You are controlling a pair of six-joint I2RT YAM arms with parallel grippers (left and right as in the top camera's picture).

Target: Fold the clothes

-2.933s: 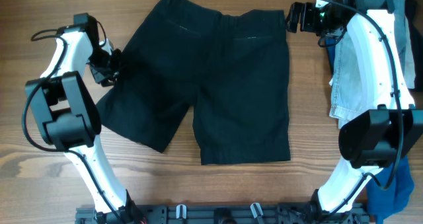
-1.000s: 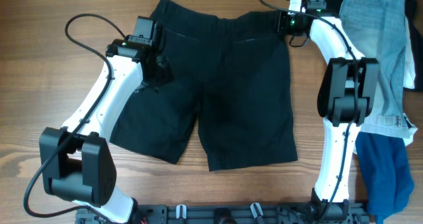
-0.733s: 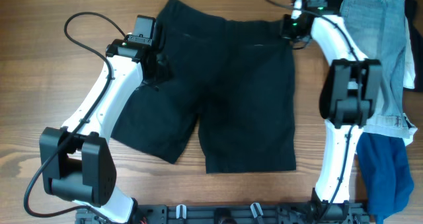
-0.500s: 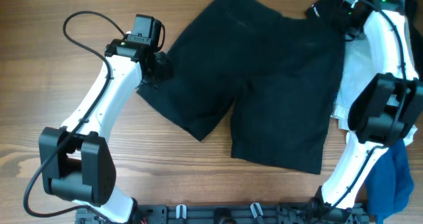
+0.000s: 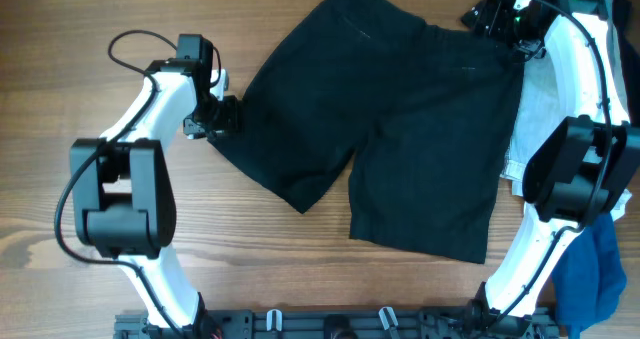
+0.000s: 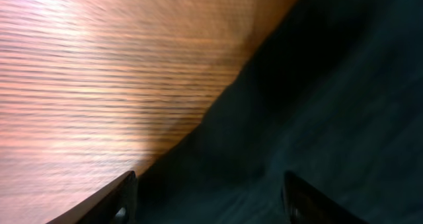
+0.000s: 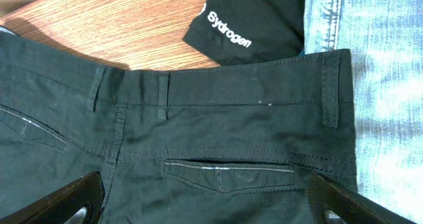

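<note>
The black shorts (image 5: 400, 129) lie spread flat on the wooden table, turned so the waistband points to the top right and the two legs to the lower left and bottom. My left gripper (image 5: 218, 117) is open at the outer edge of the left leg. In the left wrist view its fingers (image 6: 210, 204) straddle the black fabric (image 6: 317, 118) beside bare wood. My right gripper (image 5: 497, 21) is open over the waistband's right end. In the right wrist view its fingers (image 7: 208, 207) stand wide on either side of a back pocket on the shorts (image 7: 218, 131), just below the belt loops.
A small black piece with white print (image 7: 244, 26) lies just beyond the waistband. Light-blue denim jeans (image 7: 383, 85) lie along the shorts' right side, seen from overhead (image 5: 522, 119). A blue cloth (image 5: 600, 279) sits at the bottom right. Bare wood (image 5: 60, 199) fills the left.
The shorts have slid to the right and rotated, with the right arm moving right. My left gripper has moved slightly right and is still at the left leg's outer edge.
</note>
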